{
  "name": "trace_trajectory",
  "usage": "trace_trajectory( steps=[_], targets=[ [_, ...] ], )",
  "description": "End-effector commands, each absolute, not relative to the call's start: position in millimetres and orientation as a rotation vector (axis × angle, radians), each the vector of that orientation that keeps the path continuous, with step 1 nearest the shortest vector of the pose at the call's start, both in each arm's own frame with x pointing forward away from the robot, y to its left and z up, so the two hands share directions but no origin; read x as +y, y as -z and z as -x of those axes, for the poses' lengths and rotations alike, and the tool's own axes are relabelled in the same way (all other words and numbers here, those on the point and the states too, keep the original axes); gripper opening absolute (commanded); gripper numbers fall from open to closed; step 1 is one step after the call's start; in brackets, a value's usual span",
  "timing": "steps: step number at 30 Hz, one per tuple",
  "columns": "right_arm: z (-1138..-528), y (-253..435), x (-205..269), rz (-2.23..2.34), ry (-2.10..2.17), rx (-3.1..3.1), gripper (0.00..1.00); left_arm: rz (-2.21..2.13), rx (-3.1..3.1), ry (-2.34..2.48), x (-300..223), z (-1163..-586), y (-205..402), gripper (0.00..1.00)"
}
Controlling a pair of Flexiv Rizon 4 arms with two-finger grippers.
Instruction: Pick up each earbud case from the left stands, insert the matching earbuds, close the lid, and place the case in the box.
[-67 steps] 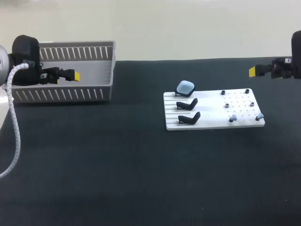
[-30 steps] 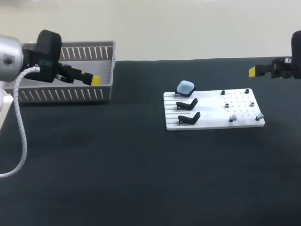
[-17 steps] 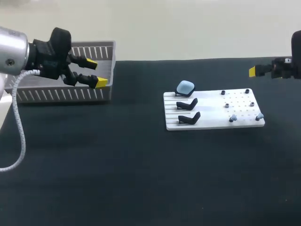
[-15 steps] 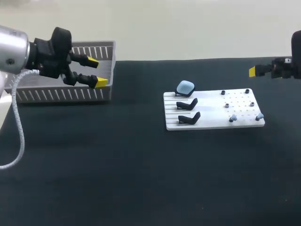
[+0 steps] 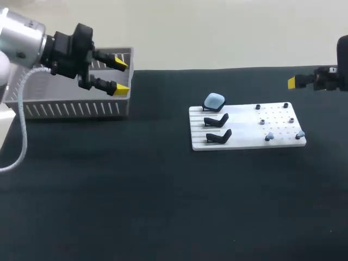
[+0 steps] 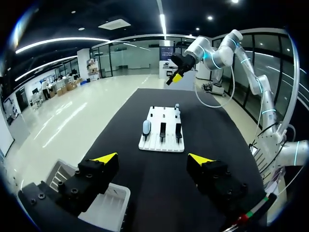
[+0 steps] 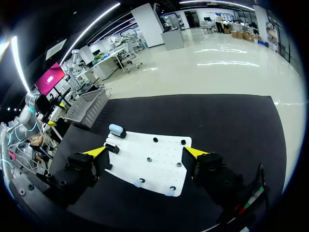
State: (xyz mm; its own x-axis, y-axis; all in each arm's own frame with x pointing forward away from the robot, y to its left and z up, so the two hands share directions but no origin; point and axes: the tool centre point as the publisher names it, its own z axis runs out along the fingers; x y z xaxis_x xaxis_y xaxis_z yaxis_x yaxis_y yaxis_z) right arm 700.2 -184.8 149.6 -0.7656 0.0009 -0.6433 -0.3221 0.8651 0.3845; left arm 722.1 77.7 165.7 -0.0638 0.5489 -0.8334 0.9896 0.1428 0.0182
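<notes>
We are holding our left gripper (image 5: 120, 76) well off the left end of the white board (image 5: 244, 138), out where the box (image 5: 70, 110) is standing. Its fingers are spread wide and carrying nothing. Our right gripper (image 5: 293, 82) is hovering beyond the board's far right corner, fingers likewise parted and empty.

The blue earbud case (image 5: 214, 100) is sitting on the farthest stand at the board's left end. The two black stands (image 5: 216, 120) nearer us are sitting bare, and the pale earbuds (image 5: 268, 137) are waiting along the board's near right edge.

We are judging two risks here. Travelling low toward the board, the left fingers could be clipping the box wall or knocking a bare stand. A skewed pinch on the rounded case could be letting it slip off the board.
</notes>
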Motion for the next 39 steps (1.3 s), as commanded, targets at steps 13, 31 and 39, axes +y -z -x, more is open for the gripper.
trace_trajectory(
  steps=[13, 31, 39],
  targets=[
    [-699.8, -150.0, -184.9, 0.231, -0.636, 2.373, 1.00, -1.521, 1.690, 0.822, 77.1, -726.3, -164.9, 1.00],
    [-699.8, -150.0, -184.9, 0.231, -0.636, 2.373, 1.00, -1.607, 1.643, 0.968, 1.1, -741.1, -124.2, 1.00],
    [-699.8, -150.0, -184.9, 0.231, -0.636, 2.373, 1.00, -1.602, 1.641, 0.972, -29.2, -734.9, -109.3, 1.00]
  ],
)
